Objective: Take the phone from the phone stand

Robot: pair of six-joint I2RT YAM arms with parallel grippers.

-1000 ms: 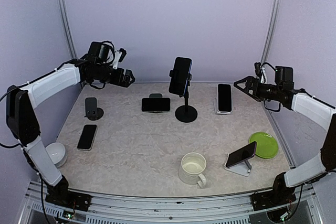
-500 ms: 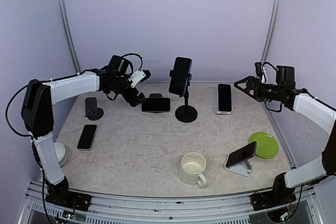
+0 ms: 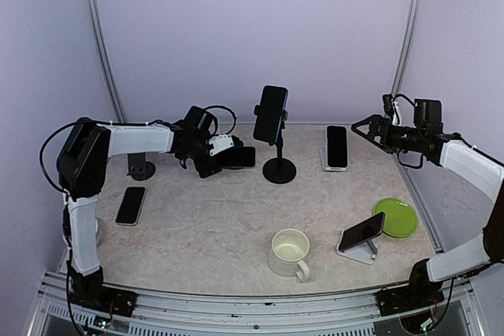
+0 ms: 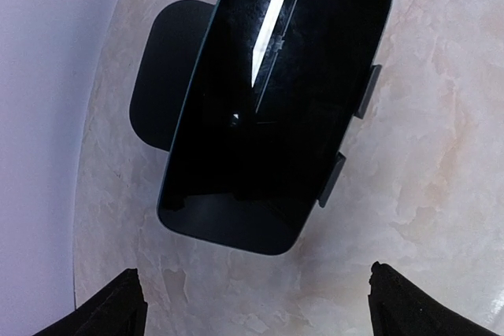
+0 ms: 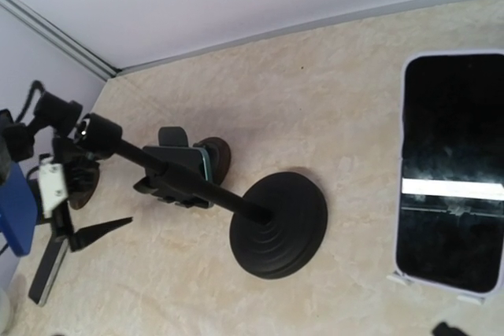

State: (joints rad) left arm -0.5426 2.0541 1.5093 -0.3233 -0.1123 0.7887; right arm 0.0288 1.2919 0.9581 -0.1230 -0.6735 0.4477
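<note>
A black phone (image 3: 236,156) lies in landscape on a low black stand at the back centre. In the left wrist view the phone (image 4: 276,100) fills the upper middle, with the stand (image 4: 167,100) showing behind its left edge. My left gripper (image 3: 218,160) is open right beside the phone's left end. In its own view the left gripper (image 4: 256,312) has both fingertips wide apart below the phone, touching nothing. My right gripper (image 3: 362,126) is open and empty, held in the air at the far right near a phone on a white stand (image 3: 336,147).
A tall pole stand (image 3: 279,169) holds a phone (image 3: 271,114) just right of the target. An empty black stand (image 3: 138,163) and a flat phone (image 3: 131,204) are at the left. A mug (image 3: 290,252), a phone on a white stand (image 3: 361,232) and a green plate (image 3: 395,217) sit in front.
My left arm has swung right and down from the back left corner to the landscape phone. The right arm has not moved.
</note>
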